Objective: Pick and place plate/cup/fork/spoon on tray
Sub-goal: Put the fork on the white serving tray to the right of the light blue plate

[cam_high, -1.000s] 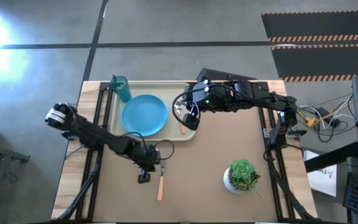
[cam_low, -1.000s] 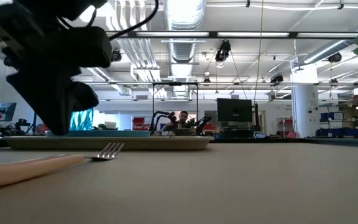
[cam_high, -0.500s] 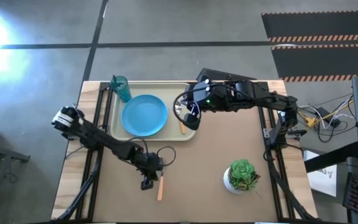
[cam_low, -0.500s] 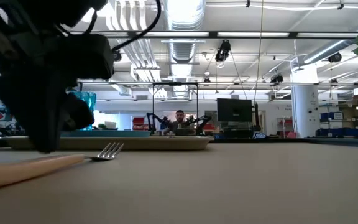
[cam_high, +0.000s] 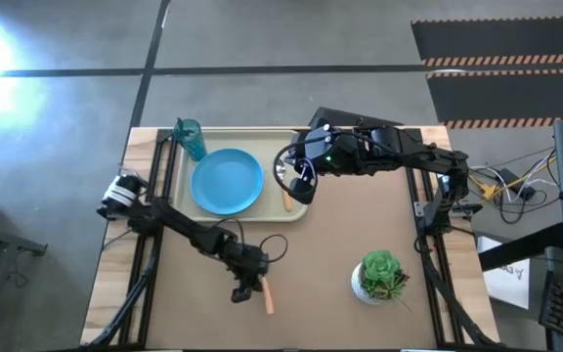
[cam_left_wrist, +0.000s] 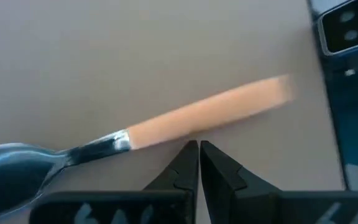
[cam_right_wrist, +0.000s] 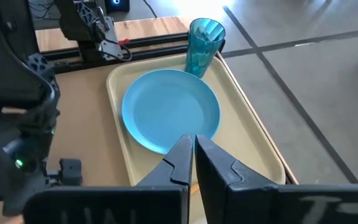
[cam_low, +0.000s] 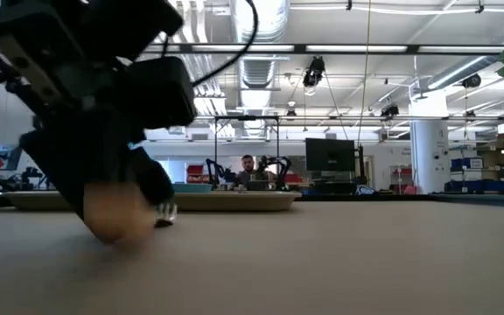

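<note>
The orange-handled fork [cam_high: 267, 295] lies flat on the table near the front, also seen in the left wrist view [cam_left_wrist: 210, 115]. My left gripper [cam_high: 248, 288] is shut, its tips beside the fork's handle. The sky-blue plate [cam_high: 227, 180] and the teal cup [cam_high: 190, 138] sit on the cream tray [cam_high: 281, 142]. My right gripper [cam_high: 299, 186] is shut above the tray's right end. The spoon's orange handle end [cam_high: 287, 202] shows on the tray there; its metal bowl shows too, beside the gripper. My left gripper [cam_left_wrist: 199, 146] has its shut fingertips against the long side of the fork's orange handle [cam_left_wrist: 194, 132], about its middle. The fingers slant down from above and stand across the handle. The fork lies flat on the table.
A green plant in a white pot [cam_high: 380, 276] stands at the front right of the table. The plate [cam_right_wrist: 169, 115] and cup [cam_right_wrist: 202, 37] fill the tray's left and middle. Bare tabletop lies between the tray and the plant.
My left gripper has gone toward the table's near edge and to the right, staying shut, down beside the fork. The fork has turned on the table: its handle end has swung toward the right while the tines end stayed near the gripper.
</note>
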Motion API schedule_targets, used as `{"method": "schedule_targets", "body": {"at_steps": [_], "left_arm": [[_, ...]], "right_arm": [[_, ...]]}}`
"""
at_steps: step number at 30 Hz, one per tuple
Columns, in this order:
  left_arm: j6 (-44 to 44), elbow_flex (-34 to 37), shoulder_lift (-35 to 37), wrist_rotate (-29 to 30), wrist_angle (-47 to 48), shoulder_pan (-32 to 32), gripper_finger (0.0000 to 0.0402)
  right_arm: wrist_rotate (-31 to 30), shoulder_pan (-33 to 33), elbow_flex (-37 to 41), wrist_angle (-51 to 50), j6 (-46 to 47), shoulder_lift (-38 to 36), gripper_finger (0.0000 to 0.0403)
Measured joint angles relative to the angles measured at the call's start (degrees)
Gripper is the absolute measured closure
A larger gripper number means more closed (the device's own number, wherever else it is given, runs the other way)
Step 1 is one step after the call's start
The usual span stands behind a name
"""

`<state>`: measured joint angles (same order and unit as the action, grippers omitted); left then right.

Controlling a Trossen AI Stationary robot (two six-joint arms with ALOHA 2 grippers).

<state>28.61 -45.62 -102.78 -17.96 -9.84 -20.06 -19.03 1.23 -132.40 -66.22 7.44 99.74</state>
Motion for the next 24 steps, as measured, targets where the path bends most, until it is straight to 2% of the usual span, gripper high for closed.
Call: {"method": "schedule_targets", "body": {"at_steps": [5,16,21,24], "left_arm": [[-5.74,-4.25,-4.14,-3.01,-0.11,2.1,0.0401],[-11.36,-8.77,-4.0,-0.6,0.86,6.71,0.0402],[-15.52,-11.2,-1.55,0.63,7.66,6.33,0.0402],[-17.81,-12.4,3.45,5.59,17.71,5.97,0.0402]], "right_arm": [[0.04,0.0,0.0,-0.14,0.56,0.0,0.0394],[0.07,0.94,0.0,-3.8,3.15,-0.02,0.0394],[0.07,2.33,0.0,-3.89,3.04,-0.32,0.0394],[2.02,3.53,-0.17,-4.65,3.59,-1.12,0.0394]]}}
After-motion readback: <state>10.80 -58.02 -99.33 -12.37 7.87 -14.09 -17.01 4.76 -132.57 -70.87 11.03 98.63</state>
